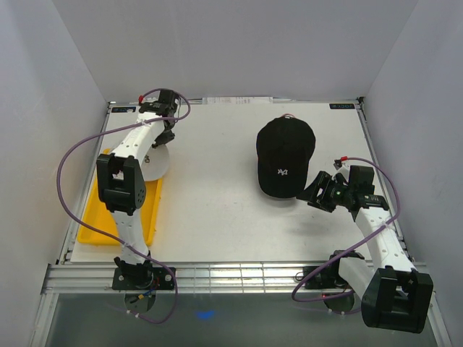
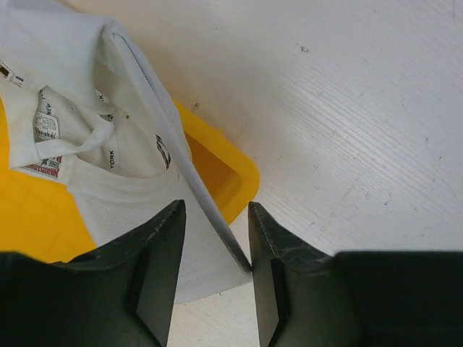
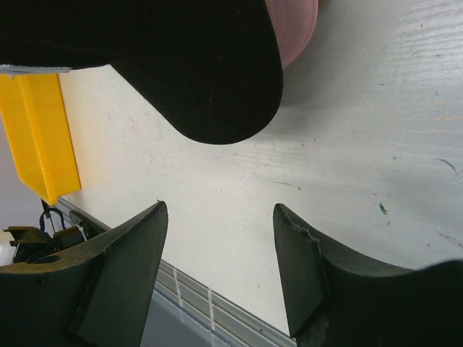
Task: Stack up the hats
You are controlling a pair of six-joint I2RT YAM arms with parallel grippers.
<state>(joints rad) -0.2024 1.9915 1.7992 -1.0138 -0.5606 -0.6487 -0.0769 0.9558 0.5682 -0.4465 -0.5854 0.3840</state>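
Left gripper (image 2: 215, 238) open, jaws astride the brim edge of the white hat (image 2: 130, 202), which lies partly over the tray (image 2: 228, 177). Right gripper (image 3: 221, 217) open and empty beside the black hat (image 1: 283, 155) on the table (image 1: 217, 210). Risk: a shallow edge bite could let the brim slip on lifting.

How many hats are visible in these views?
3. A black hat lies right of centre on the table; a pink hat peeks out beneath it; a white hat lies at the left, partly on the yellow tray. More could be hidden under the black one.
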